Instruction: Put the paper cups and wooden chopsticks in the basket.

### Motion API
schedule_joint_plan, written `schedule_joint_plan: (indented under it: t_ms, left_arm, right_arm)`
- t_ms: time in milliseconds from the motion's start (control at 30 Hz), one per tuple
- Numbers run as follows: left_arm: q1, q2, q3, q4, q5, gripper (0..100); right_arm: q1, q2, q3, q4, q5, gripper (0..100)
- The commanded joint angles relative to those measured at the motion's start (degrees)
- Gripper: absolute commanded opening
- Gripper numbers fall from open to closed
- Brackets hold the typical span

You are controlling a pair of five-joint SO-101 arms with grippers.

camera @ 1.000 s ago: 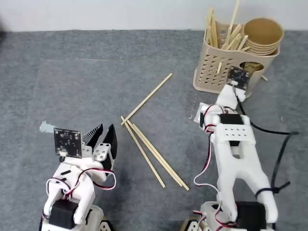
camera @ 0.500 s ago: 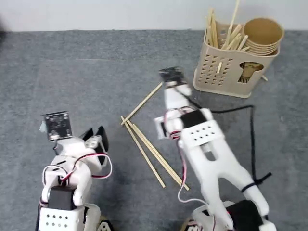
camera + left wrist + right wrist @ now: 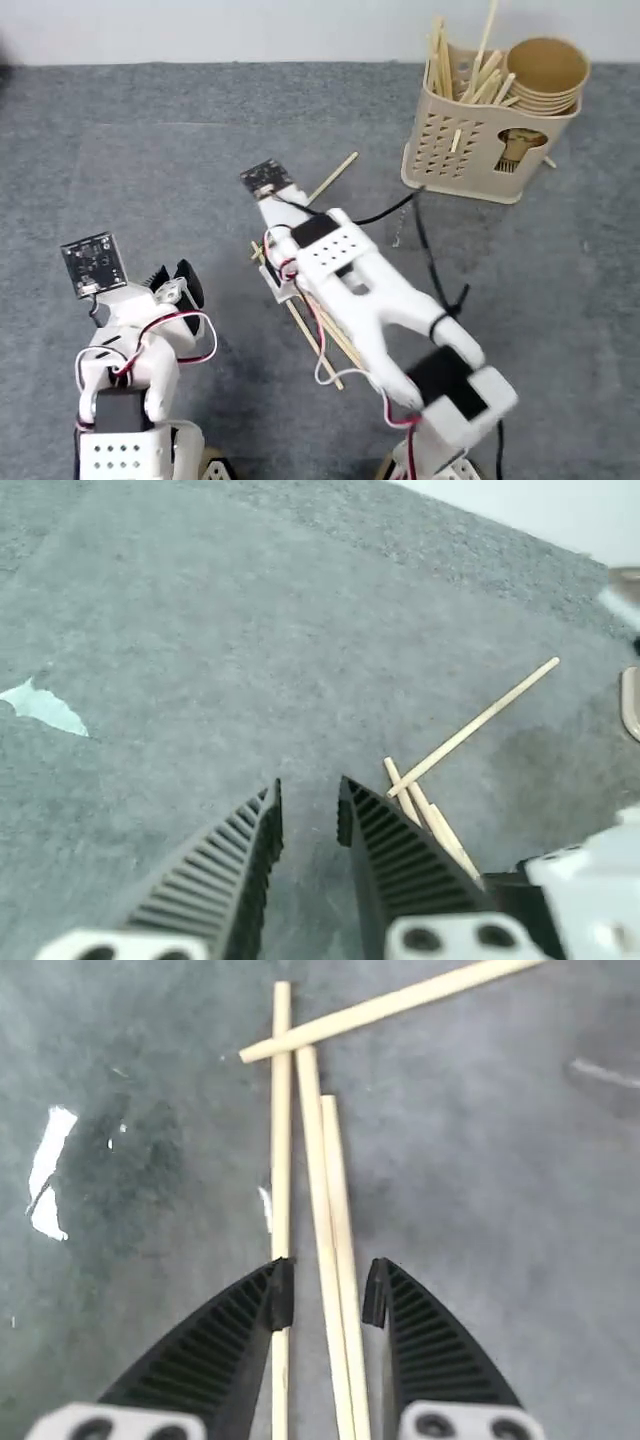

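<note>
I see the right tool [image 3: 328,1282] open over the bench [image 3: 150,150], with its jaws pointed down at three chopsticks [image 3: 312,1140] that lie side by side near the middle. Two of them touch each other and run between the jaws. The third passes close by one fingertip, and I cannot tell if the fingers touch the wood or the bench. This tool holds nothing. A fourth chopstick [image 3: 390,1002] lies at an angle across the far ends of the three, and in the high view its other end points toward the basket [image 3: 450,140]. The basket stands at the far right of the bench, well apart from the loose chopsticks. Inside it there is a stack of cups [image 3: 545,70] on the right side, and beside the cups some standing sticks [image 3: 441,55] that lean in different directions above the rim. The left tool [image 3: 308,798] is low over a bare part of the bench on the left side. Its jaws are a little apart and there is nothing between them. The far ends of the three chopsticks lie in front of it, slightly to the right. A white scrap [image 3: 40,705] lies flat on the bench, to the left of this tool.
</note>
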Motion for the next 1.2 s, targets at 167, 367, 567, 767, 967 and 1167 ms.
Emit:
schedule_joint_plan:
  t_ms: [167,367,567,767,967,1167]
  left_arm:
    - [-0.2,0.4,-0.3,-2.1,0.3,9]
    - [-0.2,0.4,-0.2,-2.0,0.1,9]
    - [-0.2,0.4,-0.2,-2.1,0.0,9]
    - [-0.2,0.4,0.0,-2.1,0.0,9]
    - [-0.2,0.4,0.4,-2.3,-0.1,9]
    - [-0.2,0.4,0.4,-2.3,-0.1,9]
  right_arm:
    - [-0.2,9.6,-8.6,0.0,0.8,13.7]
    - [2.4,16.9,-13.2,0.3,1.6,13.2]
    - [3.9,19.1,-13.5,0.4,6.8,0.7]
    - [5.8,15.0,-13.5,0.4,8.4,0.8]
    - [8.1,4.1,-13.5,5.1,11.9,0.8]
    - [10.8,-9.3,-13.5,7.3,13.2,0.8]
